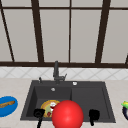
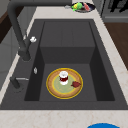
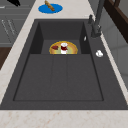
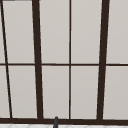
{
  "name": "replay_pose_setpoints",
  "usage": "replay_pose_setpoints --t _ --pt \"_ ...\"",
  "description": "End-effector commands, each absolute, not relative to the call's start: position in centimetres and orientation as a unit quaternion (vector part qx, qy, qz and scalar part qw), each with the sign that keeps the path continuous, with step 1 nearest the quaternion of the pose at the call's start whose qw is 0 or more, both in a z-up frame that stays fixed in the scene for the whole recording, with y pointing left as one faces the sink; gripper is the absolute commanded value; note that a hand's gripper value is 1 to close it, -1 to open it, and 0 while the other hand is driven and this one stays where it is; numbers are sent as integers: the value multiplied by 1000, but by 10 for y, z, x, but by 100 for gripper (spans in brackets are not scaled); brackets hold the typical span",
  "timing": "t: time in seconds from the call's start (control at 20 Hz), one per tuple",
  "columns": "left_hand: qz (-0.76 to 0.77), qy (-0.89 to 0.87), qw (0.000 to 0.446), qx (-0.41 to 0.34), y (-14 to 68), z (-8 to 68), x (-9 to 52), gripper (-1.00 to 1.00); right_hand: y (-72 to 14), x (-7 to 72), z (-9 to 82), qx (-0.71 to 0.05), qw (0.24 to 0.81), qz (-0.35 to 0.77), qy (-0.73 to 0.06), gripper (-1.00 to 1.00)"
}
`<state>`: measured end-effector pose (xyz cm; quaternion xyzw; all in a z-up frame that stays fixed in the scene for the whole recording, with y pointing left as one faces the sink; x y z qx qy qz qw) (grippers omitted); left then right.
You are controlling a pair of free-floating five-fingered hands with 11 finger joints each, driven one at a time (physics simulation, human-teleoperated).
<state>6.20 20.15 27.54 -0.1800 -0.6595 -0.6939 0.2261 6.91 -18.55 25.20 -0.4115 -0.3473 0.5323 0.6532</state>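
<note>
Sitting in the sink's left basin, the yellow-rimmed plate carried a small jar, with bare basin floor all around. Just beside its near-left rim hung the left hand, seemingly curled; whether it gripped anything I could not tell. The right hand hung over the sink's front edge.

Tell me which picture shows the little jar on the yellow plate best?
The left side view: the jar stands in full sight on the yellow plate in the sink basin. The right side view shows it farther off. In the front view a red ball partly covers the plate.
</note>
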Motion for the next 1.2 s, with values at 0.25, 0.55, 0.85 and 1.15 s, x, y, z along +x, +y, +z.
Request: replay_pose_setpoints --t 0.25,0.55,0.85,1.15 --pt "-687 -667 216 -191 227 282 74 -100 -186 69 252 -412 653 532 -347 0" --pt "-694 -663 210 -187 227 281 73 0 -183 69 250 -414 652 529 -352 -100" --pt "-694 -667 207 -177 227 281 73 0 -155 84 257 -422 642 545 -336 -100" --pt "-693 -669 205 -172 227 281 73 0 -130 100 274 -415 643 551 -334 -100"
